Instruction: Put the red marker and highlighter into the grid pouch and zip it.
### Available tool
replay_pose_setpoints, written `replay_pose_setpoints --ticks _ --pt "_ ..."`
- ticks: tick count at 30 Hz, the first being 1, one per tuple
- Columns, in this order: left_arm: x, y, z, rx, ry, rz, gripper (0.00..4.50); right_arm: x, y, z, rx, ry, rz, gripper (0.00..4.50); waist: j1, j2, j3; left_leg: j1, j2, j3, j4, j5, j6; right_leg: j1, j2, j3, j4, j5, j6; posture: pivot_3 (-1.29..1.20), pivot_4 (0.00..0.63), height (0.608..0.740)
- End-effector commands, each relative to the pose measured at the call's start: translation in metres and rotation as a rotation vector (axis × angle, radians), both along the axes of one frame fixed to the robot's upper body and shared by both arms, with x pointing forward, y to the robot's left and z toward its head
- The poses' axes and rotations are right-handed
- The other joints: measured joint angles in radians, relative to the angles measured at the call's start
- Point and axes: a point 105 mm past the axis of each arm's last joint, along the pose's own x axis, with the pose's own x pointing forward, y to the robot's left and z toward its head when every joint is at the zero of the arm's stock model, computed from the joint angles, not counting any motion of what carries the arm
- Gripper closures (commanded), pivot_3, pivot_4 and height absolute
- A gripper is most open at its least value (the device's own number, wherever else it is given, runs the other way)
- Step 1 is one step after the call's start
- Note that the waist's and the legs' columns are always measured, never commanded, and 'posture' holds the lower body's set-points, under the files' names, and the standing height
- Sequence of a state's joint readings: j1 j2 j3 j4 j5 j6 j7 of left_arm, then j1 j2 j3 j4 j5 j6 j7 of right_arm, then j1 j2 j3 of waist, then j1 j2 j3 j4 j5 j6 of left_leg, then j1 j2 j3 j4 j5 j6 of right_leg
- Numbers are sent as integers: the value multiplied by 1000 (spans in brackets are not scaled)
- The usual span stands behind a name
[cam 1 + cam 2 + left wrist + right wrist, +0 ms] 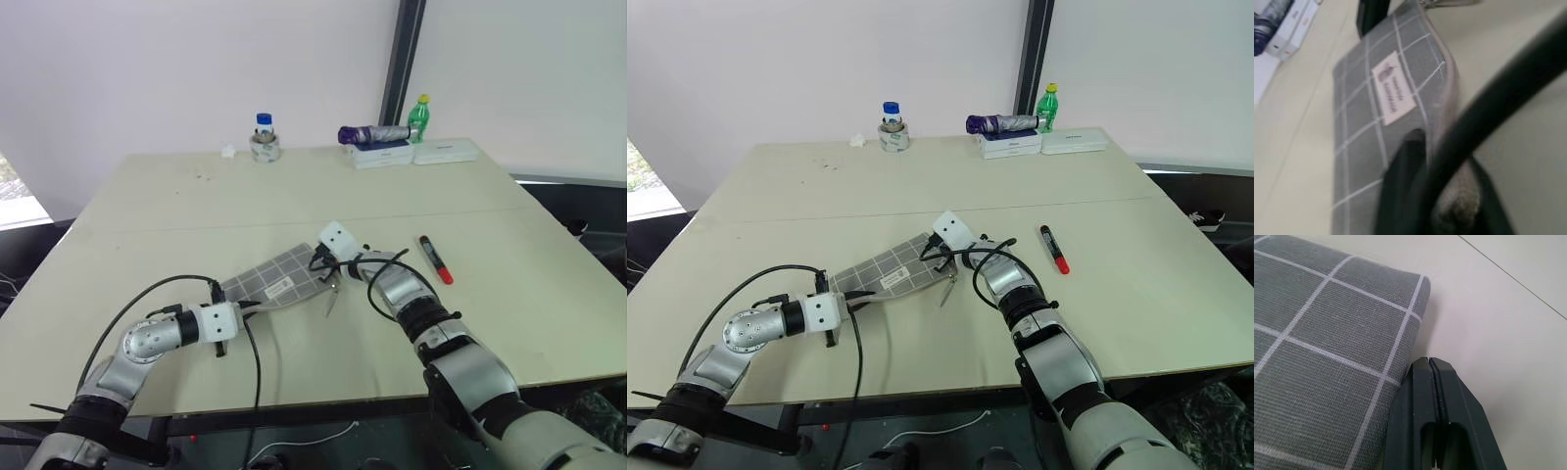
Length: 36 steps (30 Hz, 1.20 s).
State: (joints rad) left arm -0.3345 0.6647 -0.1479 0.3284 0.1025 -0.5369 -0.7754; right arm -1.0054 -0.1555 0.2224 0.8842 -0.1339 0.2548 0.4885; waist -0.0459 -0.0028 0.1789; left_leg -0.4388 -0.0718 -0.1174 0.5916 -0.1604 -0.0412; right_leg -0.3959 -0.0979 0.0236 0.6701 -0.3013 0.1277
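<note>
One of the two pens, the red marker [435, 259], is seen lying on the bare desk [147, 206] to the right of the grid pouch [277, 277], so it has yet to be put in; the highlighter cannot be made out. The near end of the pouch is pinched by the closed jaws of the left gripper [238, 310]. The right gripper [1436, 396] is pressed shut against the far corner, though what is gripped cannot be told. Zipping is judged unfinished.

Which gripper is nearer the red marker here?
Right. The right gripper is at the pouch's far end, with the red marker lying apart on the table to its right. The left gripper is at the pouch's near end, farther away.
</note>
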Motion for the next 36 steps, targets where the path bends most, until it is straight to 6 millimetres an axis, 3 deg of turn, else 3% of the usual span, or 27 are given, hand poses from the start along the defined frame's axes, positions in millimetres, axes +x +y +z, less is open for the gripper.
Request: replay_pose_setpoints --ticks 1,5,8,13,16,20,27,36 --pt "-1 -1 2 4 -14 -11 4447 3 6 21 29 -67 14 4500 0 0 0 0 0 0 0 0 0 0 0 0 0 0 0 0 150 740" --pt "5 -3 15 -84 -29 38 4447 6 -1 44 47 -151 1 4500 2 0 0 0 0 0 0 0 0 0 0 0 0 0 0 0 150 740" --pt "11 -5 37 -235 -30 95 4447 8 -17 73 35 -266 -28 4500 3 0 0 0 0 0 0 0 0 0 0 0 0 0 0 0 150 740" --pt "9 -11 68 -439 -13 155 4447 -9 -47 110 74 -350 -37 4500 3 0 0 -3 0 -1 1 0 0 -2 0 0 1 0 0 0 150 740" --pt "7 -13 75 -502 -3 183 4500 -26 -56 113 122 -303 -4 3594 0 0 0 -2 0 -1 1 0 0 -1 0 0 0 0 0 0 150 740" --pt "5 -17 81 -555 5 207 4500 -47 -65 112 192 -246 10 1620 1 0 0 -2 1 0 1 0 0 -1 0 0 1 0 0 0 150 740" --pt "3 -25 82 -580 16 209 4500 -61 -59 109 240 -191 47 1620 4 0 0 -2 1 0 2 0 0 0 0 0 0 0 0 0 150 740" --pt "-2 -32 79 -585 33 179 4500 -52 -46 103 315 -144 26 1620 4 0 0 -2 1 0 2 0 0 0 0 0 0 0 0 0 150 740"
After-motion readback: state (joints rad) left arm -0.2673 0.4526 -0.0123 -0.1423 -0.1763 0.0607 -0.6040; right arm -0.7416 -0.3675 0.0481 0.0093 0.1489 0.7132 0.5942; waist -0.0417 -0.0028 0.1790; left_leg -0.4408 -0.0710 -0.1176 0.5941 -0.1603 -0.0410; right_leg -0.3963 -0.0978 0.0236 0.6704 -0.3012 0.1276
